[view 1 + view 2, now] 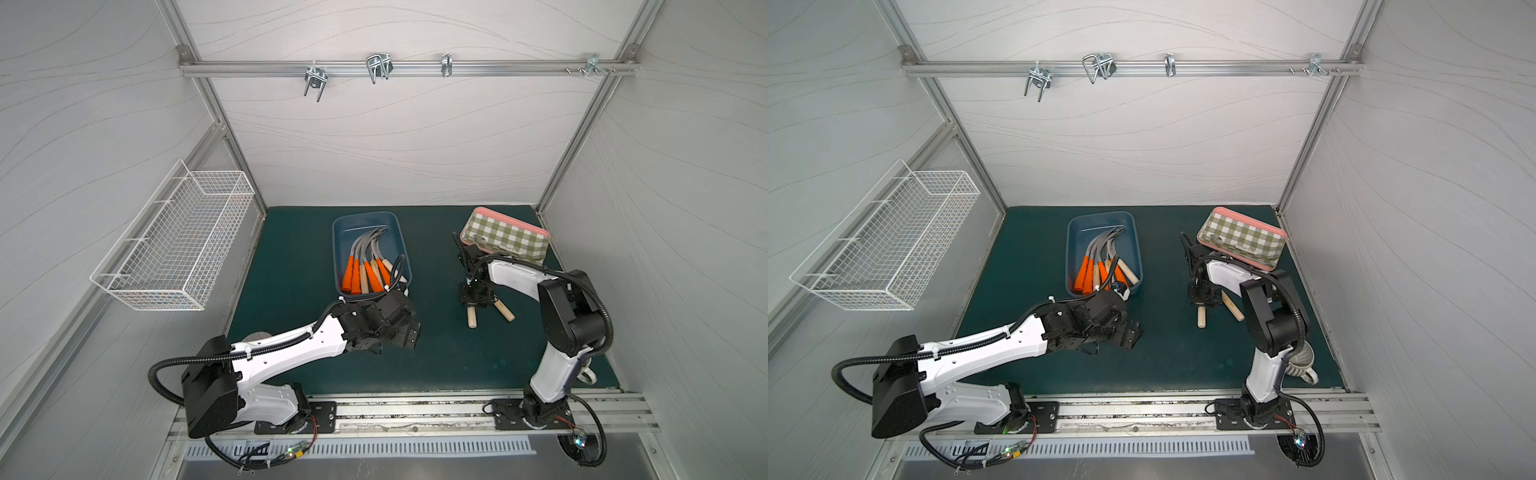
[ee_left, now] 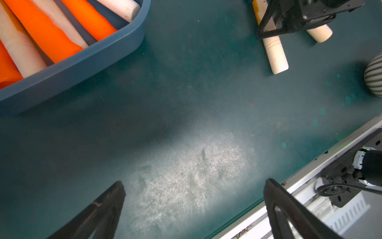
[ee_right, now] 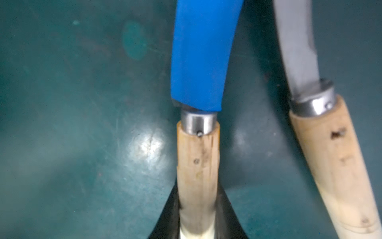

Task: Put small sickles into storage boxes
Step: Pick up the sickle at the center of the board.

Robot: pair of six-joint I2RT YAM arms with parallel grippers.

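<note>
Jaws of the right gripper (image 3: 197,209) are clamped on the pale wooden handle of a small sickle with a blue curved blade (image 3: 200,58), lying on the dark green mat (image 3: 72,124) just beside a grey-bladed wooden-handled sickle (image 3: 330,157). Jaws of the left gripper (image 2: 195,184) stand wide apart over the mat, near the shallow dark blue plastic tub (image 1: 349,235) holding seven other sickles (image 1: 365,270).

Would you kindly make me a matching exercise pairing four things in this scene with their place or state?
Things: 1 blue-bladed sickle; 2 grey-bladed sickle beside it; 3 left gripper; 4 orange-handled sickles.
States: A in the blue tub; B open above bare mat; C clamped in the right gripper; D lying free on the mat.
Pairs: 1-C, 2-D, 3-B, 4-A.
</note>
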